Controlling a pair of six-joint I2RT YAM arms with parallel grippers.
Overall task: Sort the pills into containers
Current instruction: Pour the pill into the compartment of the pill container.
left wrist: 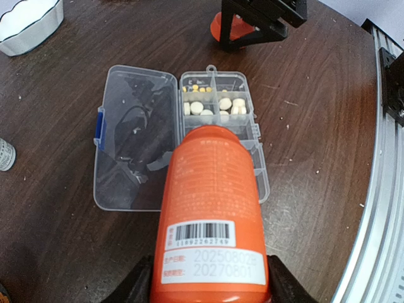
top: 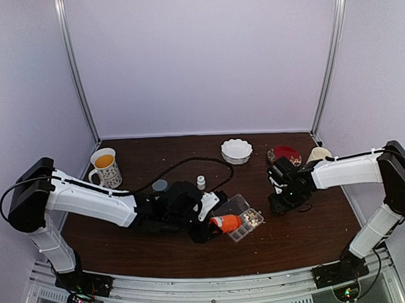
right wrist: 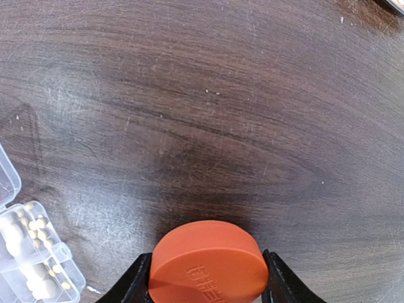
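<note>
Sorting in progress: my left gripper [left wrist: 208,289] pinches the orange bottle [left wrist: 211,202], its far end over the open pill box [left wrist: 260,165]. This wrist view shows pale pills [left wrist: 197,108] in the far cells. Both wrist views show my right gripper [right wrist: 208,281] clamping the orange cap [right wrist: 208,262].

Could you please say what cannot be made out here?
Left wrist: the tall orange plastic bottle hides its own mouth and near cells of the flat clear plastic pill box.
Top: tiny pale pills too small to count.
Right wrist: the box cut off by the left edge.
</note>
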